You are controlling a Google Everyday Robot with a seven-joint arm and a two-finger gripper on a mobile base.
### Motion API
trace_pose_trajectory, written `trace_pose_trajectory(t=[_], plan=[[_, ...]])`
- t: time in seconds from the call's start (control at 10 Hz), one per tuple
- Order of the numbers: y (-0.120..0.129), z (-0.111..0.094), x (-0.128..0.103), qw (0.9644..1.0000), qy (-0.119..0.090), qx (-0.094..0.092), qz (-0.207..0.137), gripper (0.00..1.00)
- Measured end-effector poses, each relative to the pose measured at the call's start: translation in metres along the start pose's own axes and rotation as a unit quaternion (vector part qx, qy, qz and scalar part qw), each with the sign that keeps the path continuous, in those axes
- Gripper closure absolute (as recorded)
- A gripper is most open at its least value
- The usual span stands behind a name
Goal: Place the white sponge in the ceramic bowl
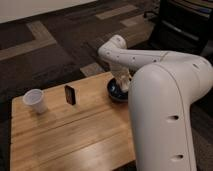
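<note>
The ceramic bowl (115, 93), dark blue, sits near the far right edge of the wooden table (70, 135). My gripper (122, 83) hangs slightly tilted over the bowl, at or just inside its rim. My white arm (165, 100) fills the right side of the view and covers the bowl's right part. I cannot make out the white sponge; it is hidden by the gripper or the arm, and I cannot tell whether it is held.
A round white cup (35, 100) stands at the table's far left. A small dark upright block (70, 94) stands between cup and bowl. Patterned carpet lies beyond the table, and a dark chair (185, 25) stands at the back right.
</note>
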Motion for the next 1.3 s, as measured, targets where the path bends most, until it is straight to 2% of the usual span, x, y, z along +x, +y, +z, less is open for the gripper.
trace_pose_trajectory(t=[0.7,1.0,1.3], plan=[[-0.0001,0.0001,0.0006,1.0000,0.001,0.000,0.001,0.76],[-0.0006,0.0002,0.0008,1.0000,0.001,0.000,0.002,0.81],[-0.0009,0.0003,0.0009,1.0000,0.001,0.000,0.002,0.47]])
